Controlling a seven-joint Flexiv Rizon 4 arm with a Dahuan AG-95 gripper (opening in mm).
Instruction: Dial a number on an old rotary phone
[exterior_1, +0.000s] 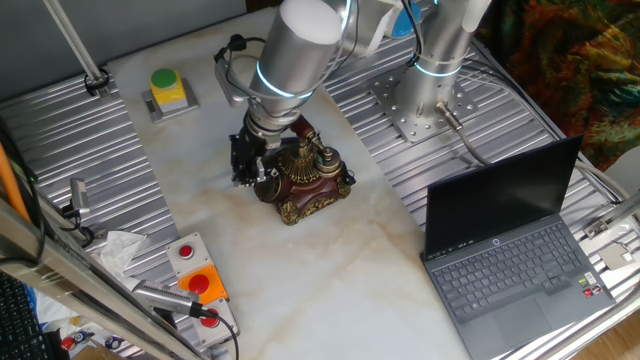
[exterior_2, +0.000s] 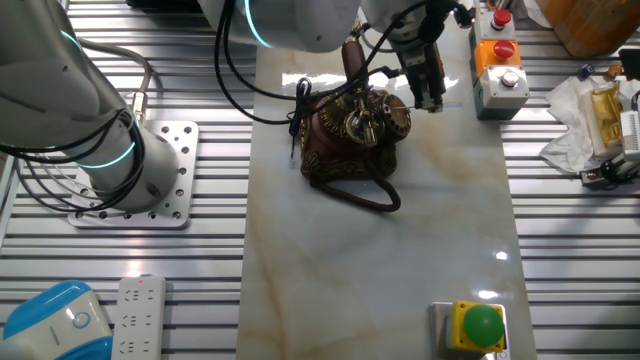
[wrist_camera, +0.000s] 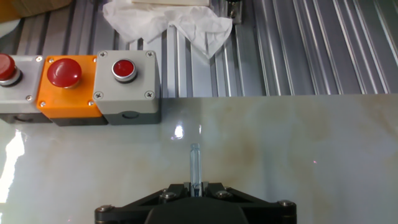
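The old rotary phone (exterior_1: 306, 172) is dark red with brass trim and stands on the marble tabletop; it also shows in the other fixed view (exterior_2: 352, 137), with its black cord looping at the front. Its round dial (exterior_2: 392, 118) faces my gripper. My gripper (exterior_1: 246, 166) hangs just beside the phone on the dial side, also seen in the other fixed view (exterior_2: 430, 88). In the hand view the gripper (wrist_camera: 195, 186) is shut on a thin clear rod (wrist_camera: 194, 163) that points roughly level toward the dial. The phone is out of the hand view.
A button box with red buttons (wrist_camera: 81, 84) stands on the marble at its edge, and crumpled white paper (wrist_camera: 168, 22) lies beyond. A yellow box with a green button (exterior_1: 167, 89) sits at a far corner. An open laptop (exterior_1: 515, 262) stands at the right. A second arm's base (exterior_1: 430, 85) stands behind.
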